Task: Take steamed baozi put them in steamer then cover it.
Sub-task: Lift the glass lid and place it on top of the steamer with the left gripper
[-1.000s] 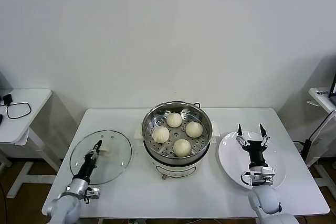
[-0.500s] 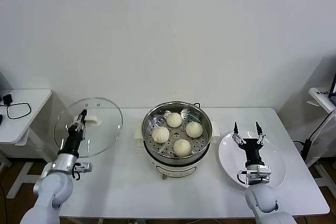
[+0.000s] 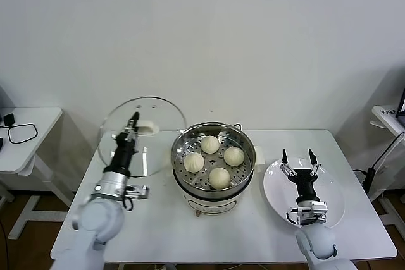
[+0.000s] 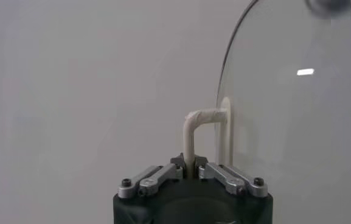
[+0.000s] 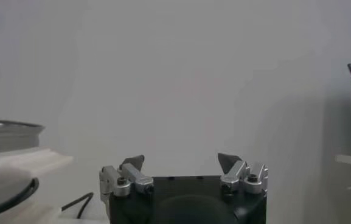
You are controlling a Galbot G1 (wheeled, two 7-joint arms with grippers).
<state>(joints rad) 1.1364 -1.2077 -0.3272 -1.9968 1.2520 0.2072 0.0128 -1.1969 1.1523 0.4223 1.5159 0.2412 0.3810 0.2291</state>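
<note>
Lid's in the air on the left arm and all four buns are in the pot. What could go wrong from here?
1. The left gripper pinches only the thin white handle, and the cover hangs on edge; it could swivel or slip.
2. The cover's rim sits close beside the steamer; it may clip the steamer's edge.
3. Set down off-centre, it could tilt above the steamed baozi.

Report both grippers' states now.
Left gripper: shut on the cover handle, lid held upright.
Right gripper: open, empty, above the plate.
</note>
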